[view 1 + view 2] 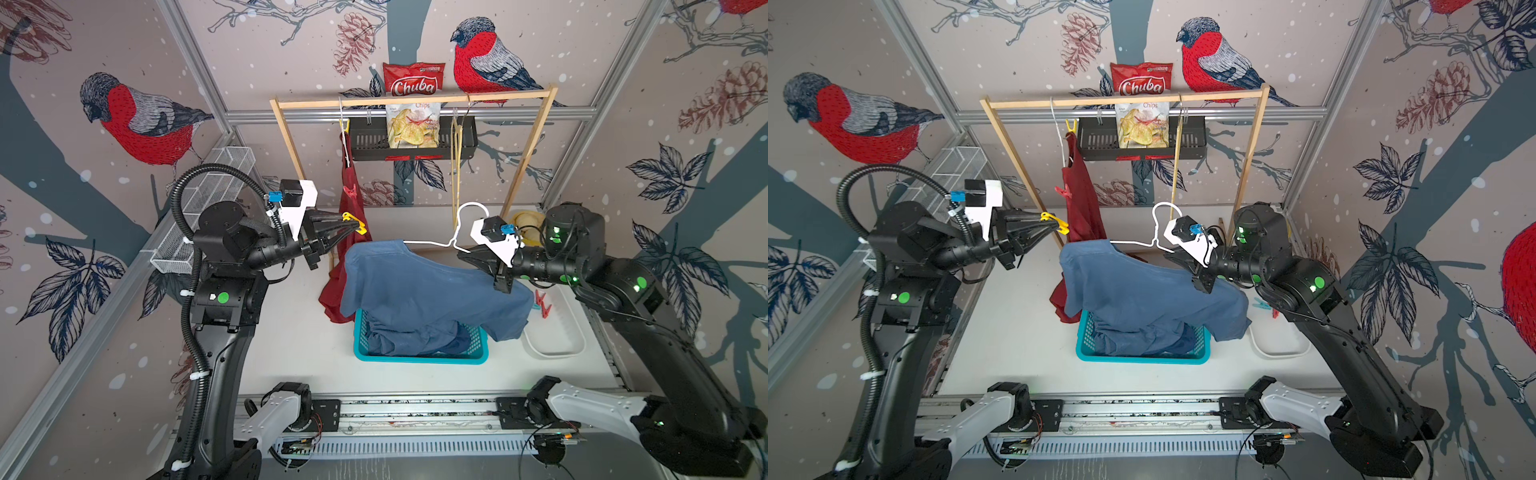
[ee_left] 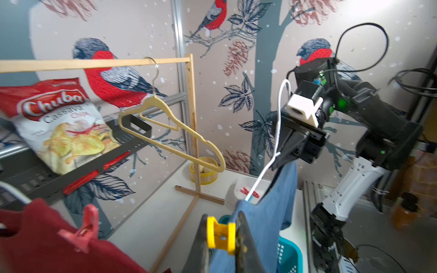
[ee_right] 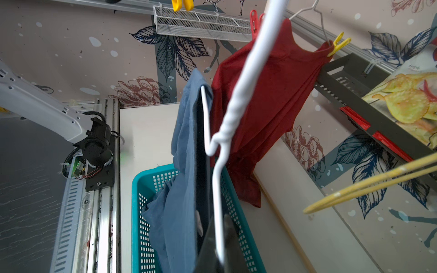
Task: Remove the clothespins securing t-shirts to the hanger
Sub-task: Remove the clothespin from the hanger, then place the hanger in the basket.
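left fingers [image 1: 341, 229] gripped a yellow clothespin [image 1: 356, 223] near the blue t-shirt's [image 1: 415, 291] ten o'clock edge; right fingers [image 1: 473, 258] clamped its hanger [image 1: 428, 242].

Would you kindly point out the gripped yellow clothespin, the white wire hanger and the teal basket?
gripped yellow clothespin [image 2: 221, 236], left wrist view, middle of its body.
white wire hanger [image 3: 228, 125], right wrist view, its twisted neck.
teal basket [image 1: 419, 358], in a top view, its near rim.

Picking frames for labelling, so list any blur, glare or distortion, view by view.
Both top views: sharp and evenly lit, but the wide angle splays the frame posts. Left wrist view: chips bag and dark red shirt smeared, yellow clothespin crisper. Right wrist view: white hanger close to the lens is soft.
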You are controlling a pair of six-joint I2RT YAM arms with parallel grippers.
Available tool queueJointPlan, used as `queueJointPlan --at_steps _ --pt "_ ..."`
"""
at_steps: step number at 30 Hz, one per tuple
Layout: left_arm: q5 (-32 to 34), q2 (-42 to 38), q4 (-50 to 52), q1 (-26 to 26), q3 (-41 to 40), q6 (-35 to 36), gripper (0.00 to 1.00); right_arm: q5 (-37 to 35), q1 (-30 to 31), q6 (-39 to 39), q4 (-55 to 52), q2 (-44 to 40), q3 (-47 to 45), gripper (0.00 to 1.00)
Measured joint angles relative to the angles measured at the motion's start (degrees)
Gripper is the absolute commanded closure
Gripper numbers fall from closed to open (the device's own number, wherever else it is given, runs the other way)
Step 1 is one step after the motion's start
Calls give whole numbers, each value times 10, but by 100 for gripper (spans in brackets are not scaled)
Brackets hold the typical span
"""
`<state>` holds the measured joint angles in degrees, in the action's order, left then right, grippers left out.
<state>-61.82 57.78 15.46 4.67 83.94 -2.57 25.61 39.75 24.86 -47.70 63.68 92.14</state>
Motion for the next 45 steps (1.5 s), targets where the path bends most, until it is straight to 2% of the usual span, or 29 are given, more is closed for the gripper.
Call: queueJointPlan --at_steps 7,13,20,27,30,33,34,40,45 --pt "140 -27 -20 0 -21 -29 100 30 0 -15 -32 12 15 100" --pt "268 -59 -27 0 -104 -71 100 35 0 -24 -52 35 18 100" --pt "356 -72 -45 0 -187 -134 100 75 -6 -41 -30 106 -29 100" --pt "383 -90 -73 0 -308 -211 100 113 -11 -132 64 255 -83 83" --pt "369 -92 -100 0 -365 -257 100 120 -9 -183 99 316 -100 62" --pt "351 -94 -107 0 -405 -288 100 83 6 -209 106 346 -102 45" --pt "348 -98 -109 0 -417 -297 100 64 13 -220 105 346 -99 43" --pt "337 -117 -113 10 -450 -322 100 -59 27 -237 99 308 -71 39" --pt "353 -121 -112 68 -451 -334 100 -156 40 -266 105 243 -86 39"
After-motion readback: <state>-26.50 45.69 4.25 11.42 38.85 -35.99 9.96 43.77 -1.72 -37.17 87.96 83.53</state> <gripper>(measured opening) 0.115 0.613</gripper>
